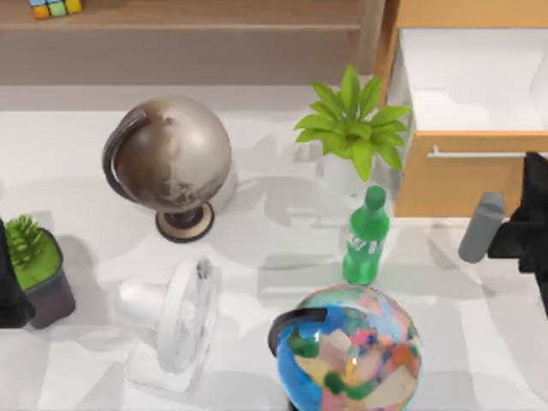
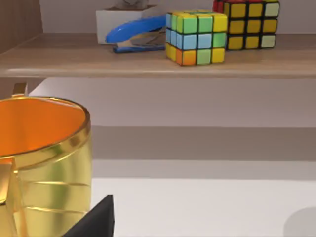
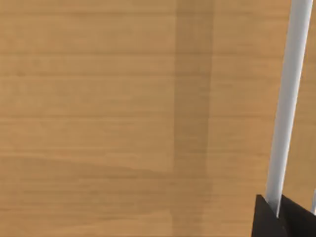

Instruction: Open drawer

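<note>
My right gripper (image 3: 276, 215) pinches the drawer (image 1: 462, 184) handle (image 3: 289, 103); drawer looks partly out. Pull straight back, level, no twist. Left arm parked at desk's left.

nothing really readable here; the green bottle (image 1: 366, 237) has a white label mark, but it's too blurry to make out

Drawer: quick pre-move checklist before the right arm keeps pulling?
1. Drawer partly out, white interior showing: ok.
2. Right pincer at the silver handle, bar between its fingertips: ok.
3. Firmness of grip on the handle: cannot tell.
4. Green bottle stands apart from the drawer front: ok.
5. Potted plant close by the drawer's left corner: not ok, watch it.
6. Left arm parked at the table's left edge: ok.
</note>
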